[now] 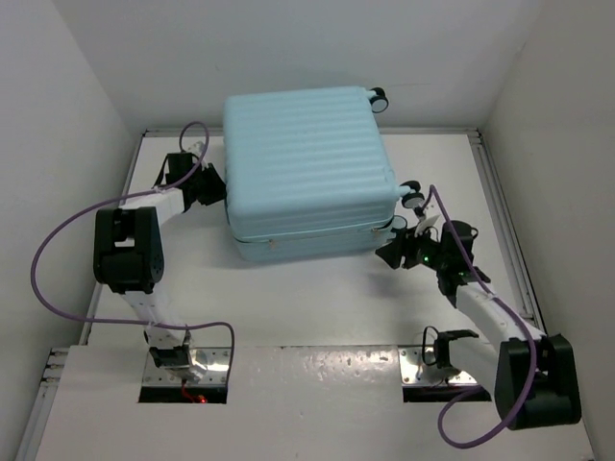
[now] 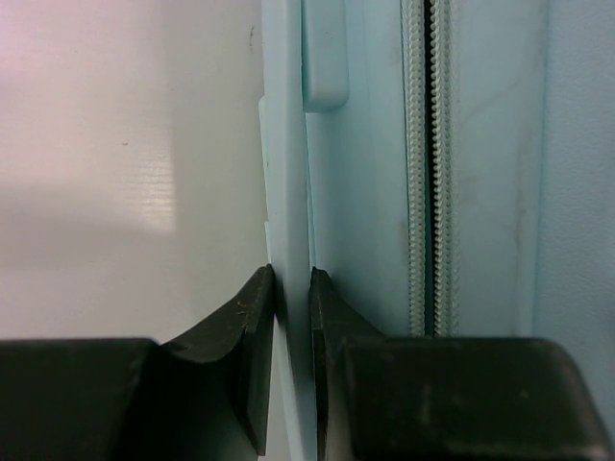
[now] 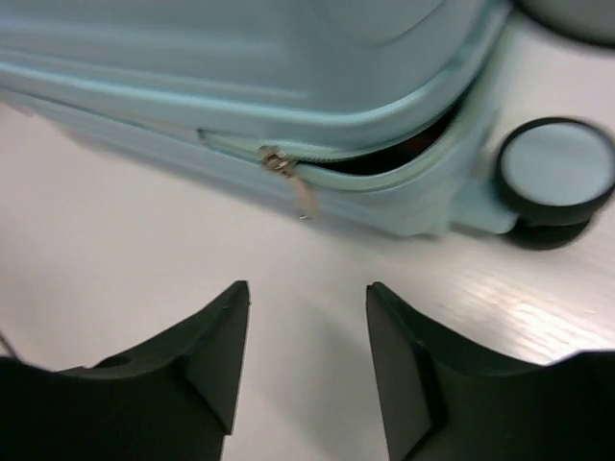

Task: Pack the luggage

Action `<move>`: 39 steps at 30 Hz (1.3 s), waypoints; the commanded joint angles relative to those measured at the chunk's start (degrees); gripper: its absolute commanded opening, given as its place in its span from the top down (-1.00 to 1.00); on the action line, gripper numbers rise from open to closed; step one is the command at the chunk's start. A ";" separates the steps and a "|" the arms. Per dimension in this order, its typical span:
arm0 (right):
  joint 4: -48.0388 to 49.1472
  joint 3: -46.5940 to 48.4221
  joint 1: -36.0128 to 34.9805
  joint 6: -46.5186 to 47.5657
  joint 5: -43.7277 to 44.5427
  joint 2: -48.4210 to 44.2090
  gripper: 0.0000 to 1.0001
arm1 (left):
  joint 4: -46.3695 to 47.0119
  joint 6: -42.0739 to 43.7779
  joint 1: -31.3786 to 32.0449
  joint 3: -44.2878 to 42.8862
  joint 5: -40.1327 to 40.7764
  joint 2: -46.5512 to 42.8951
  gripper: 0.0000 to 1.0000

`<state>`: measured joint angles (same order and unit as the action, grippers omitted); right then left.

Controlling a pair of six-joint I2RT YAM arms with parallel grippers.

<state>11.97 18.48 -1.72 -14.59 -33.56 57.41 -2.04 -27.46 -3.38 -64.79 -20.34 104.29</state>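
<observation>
From overhead, the large pale aqua-blue hard-shell suitcase with a ribbed shell [image 1: 307, 168] lies flat in the middle of the white counter [image 1: 317, 307], toward the far wall. It looks shut from there, with small black-and-white wheels [image 1: 378, 97] sticking out on its right side. The two arms come at it from either side.

The wrist cameras show what the overhead view can't. The right wrist view catches the near right corner, where the zip is not fully closed. A small silver zip pull [image 3: 288, 180] hangs down at the seam. To the right of it the two halves gape a little around the corner, with a dark slit between them. One wheel [image 3: 553, 173] sits just past that gap, resting on the counter. The left wrist view is pressed right up against the suitcase's left side. It shows smooth aqua plastic, a pale zip track [image 2: 428, 163] running straight up the frame, and a rounded raised bump near the top.

The left claw [image 1: 211, 186] is against the left wall of the suitcase. Close up, the left claw [image 2: 291, 288] has its black fingers [image 2: 252, 355] nearly together, pinching a thin pale handle on the suitcase. The right claw [image 1: 390, 252] is just off the near right corner. In its own view the right claw [image 3: 307, 303] is spread wide over bare counter, pointed at the zip pull but not touching it.
</observation>
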 commanded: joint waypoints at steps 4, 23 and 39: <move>15.08 -2.13 -3.99 -7.12 -1.25 6.65 0.02 | -11.23 1.36 -1.02 3.62 0.91 0.39 1.00; 33.29 -2.31 -7.60 -8.79 3.85 15.28 0.18 | -10.17 1.89 -0.50 4.15 0.91 0.91 1.00; 33.56 -3.19 -7.52 -9.66 10.98 14.49 1.00 | -10.17 1.89 -0.49 4.15 1.44 1.44 1.00</move>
<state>40.84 14.85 -10.17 -23.86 -27.20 72.82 -1.19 -27.66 -3.36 -64.25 -20.36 104.12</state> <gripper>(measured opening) 0.004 0.218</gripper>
